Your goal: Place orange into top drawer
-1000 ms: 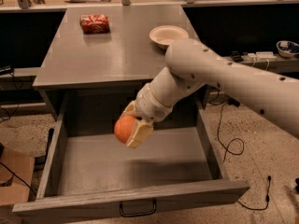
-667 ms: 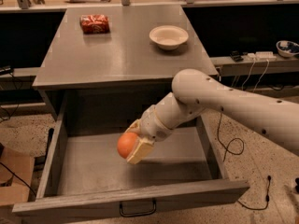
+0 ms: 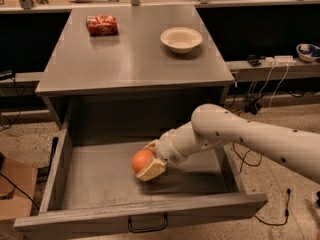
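The gripper [image 3: 145, 160] is down inside the top drawer [image 3: 95, 180] (pulled open), its fingers [image 3: 150, 170] squeezing the orange [image 3: 140, 159]

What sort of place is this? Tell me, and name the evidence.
Probably a robotics lab or workshop: loose cables and a power strip by the speckled floor, cluttered benches behind, and the gripper inside the open top drawer, holding the orange.
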Tool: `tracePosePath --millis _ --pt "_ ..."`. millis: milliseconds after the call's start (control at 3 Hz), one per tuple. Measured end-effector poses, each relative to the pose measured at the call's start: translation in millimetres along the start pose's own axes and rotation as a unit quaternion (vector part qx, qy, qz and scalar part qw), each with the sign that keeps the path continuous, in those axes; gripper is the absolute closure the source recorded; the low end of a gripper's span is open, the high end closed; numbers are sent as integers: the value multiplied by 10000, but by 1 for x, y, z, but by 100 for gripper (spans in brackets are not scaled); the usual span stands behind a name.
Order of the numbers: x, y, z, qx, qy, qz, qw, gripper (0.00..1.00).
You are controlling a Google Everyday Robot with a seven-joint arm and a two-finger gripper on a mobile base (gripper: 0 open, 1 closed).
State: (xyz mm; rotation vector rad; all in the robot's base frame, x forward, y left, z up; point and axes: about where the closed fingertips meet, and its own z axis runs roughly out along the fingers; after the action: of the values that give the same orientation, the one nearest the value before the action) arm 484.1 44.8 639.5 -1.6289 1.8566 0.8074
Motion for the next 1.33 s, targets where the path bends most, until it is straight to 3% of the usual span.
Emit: tracePosePath --millis 333,667,1333 --pt "22 -6 0 373 199 435 9982 73" --pt "22 -11 -7 636 320 500 9962 50" --pt "21 -11 -7 647 317 505 9961 4"
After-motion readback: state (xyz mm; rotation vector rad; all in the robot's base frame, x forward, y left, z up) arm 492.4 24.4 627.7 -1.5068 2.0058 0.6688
